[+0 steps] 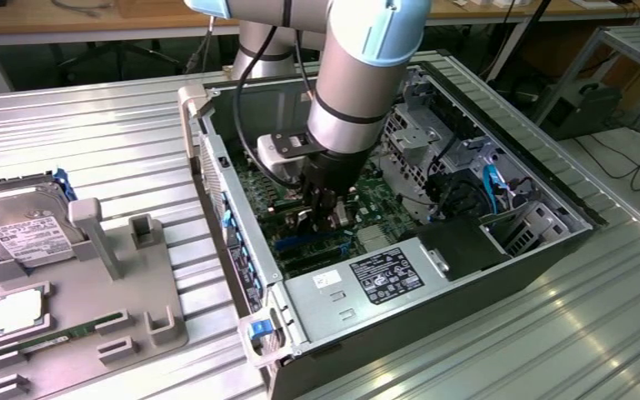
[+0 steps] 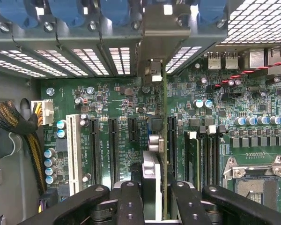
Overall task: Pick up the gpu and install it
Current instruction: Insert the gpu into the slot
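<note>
On the exterior view's left, a grey plastic parts holder [image 1: 87, 300] carries a silver hard drive with a white label [image 1: 20, 233] and a narrow green memory stick [image 1: 42, 340]. Right of it lies the open black computer case [image 1: 542, 267] — inside, the black gripper [image 1: 326, 218] is clamped on the thin green gpu [image 2: 152, 183], held edge-on just above the green motherboard [image 2: 131, 117], its silver bracket at the rear slots.

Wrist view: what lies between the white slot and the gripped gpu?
In the wrist view, three black expansion slots, two long and one short, on the green motherboard, separate the long white expansion slot from the thin green gpu card.
</note>
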`<state>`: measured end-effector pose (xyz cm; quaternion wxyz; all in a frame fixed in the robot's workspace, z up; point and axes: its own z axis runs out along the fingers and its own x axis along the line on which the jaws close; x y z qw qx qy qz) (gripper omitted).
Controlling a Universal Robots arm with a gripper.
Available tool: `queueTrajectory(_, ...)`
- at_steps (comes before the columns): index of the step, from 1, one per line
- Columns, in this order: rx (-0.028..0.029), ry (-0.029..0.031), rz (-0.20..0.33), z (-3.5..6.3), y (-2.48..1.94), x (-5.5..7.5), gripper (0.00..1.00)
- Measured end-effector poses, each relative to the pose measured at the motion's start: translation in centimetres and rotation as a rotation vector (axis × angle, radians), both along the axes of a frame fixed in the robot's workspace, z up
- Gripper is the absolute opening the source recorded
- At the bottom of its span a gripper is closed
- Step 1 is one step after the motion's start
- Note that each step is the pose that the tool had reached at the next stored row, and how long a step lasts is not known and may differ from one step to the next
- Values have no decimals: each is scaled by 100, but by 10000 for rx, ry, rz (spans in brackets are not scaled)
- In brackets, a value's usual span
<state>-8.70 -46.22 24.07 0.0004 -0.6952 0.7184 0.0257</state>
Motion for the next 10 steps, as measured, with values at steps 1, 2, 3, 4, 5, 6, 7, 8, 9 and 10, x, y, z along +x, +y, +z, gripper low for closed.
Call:
queueTrajectory(1, 0, 0, -4, 0, 0, -3, 28)
queueTrajectory(2, -1, 0, -9, 0, 0, -6, 28)
queueTrajectory(3, -1, 0, -13, 0, 0, -8, 28)
queueTrajectory(4, -1, 0, -19, 0, 0, -10, 28)
queueTrajectory(5, -1, 0, -27, 0, 0, -12, 28)
queueTrajectory(6, 0, 0, -34, 0, 0, -14, 28)
queueTrajectory(7, 0, 0, -43, 0, 0, -17, 28)
queueTrajectory(8, 0, 1, -49, 0, 0, -19, 28)
queueTrajectory(9, 0, 2, -56, -1, 0, -21, 28)
queueTrajectory(10, -1, 5, -62, -2, 0, -23, 28)
